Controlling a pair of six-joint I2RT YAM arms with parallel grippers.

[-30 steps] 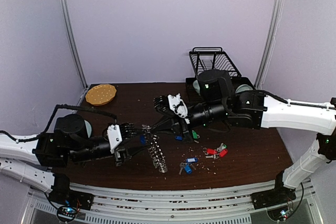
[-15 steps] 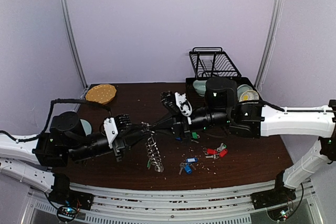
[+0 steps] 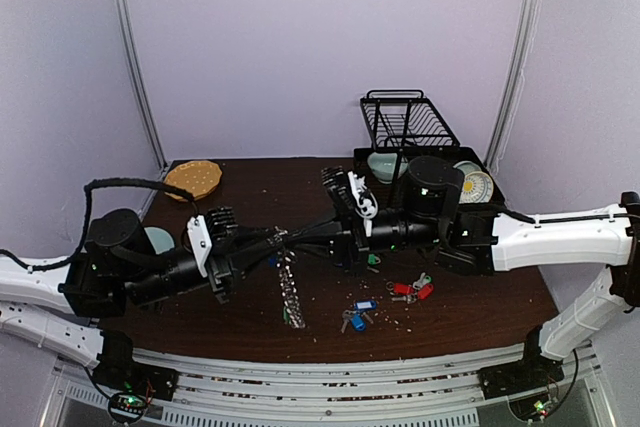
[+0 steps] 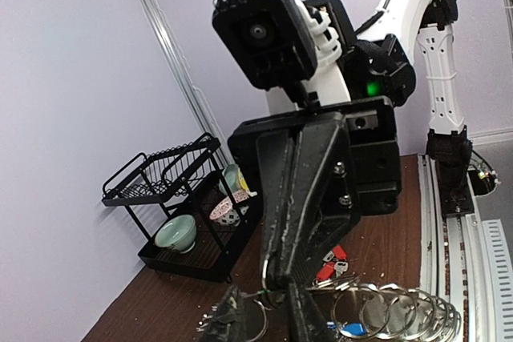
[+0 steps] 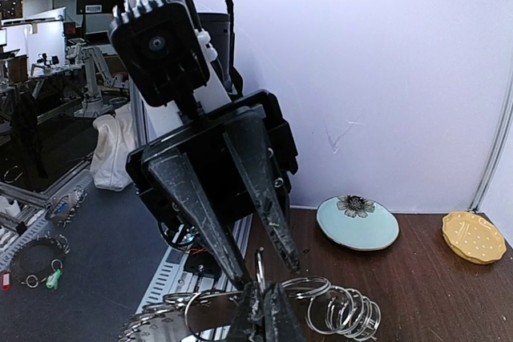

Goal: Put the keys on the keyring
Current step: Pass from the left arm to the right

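The right fingers were pressed together, pinching one upright ring at the top of the keyring. The left fingers faced them tip to tip and stood partly spread in a V on either side of that same ring. Whether they pressed on the metal or only straddled it, I could not tell.

From this shared point the rest of the keyring hung as a loose chain of split rings, its lower end down near the tabletop. Holding it up that way likely served to single out one ring and keep the others from tangling, while the second arm steadied or pried it.

A green-tagged key looked threaded. The red-tagged keys and blue-tagged keys lay on the tabletop in front of the right arm, near each other, and a green tag showed just beneath that arm. At the back right stood a black dish rack, well apart from the work.
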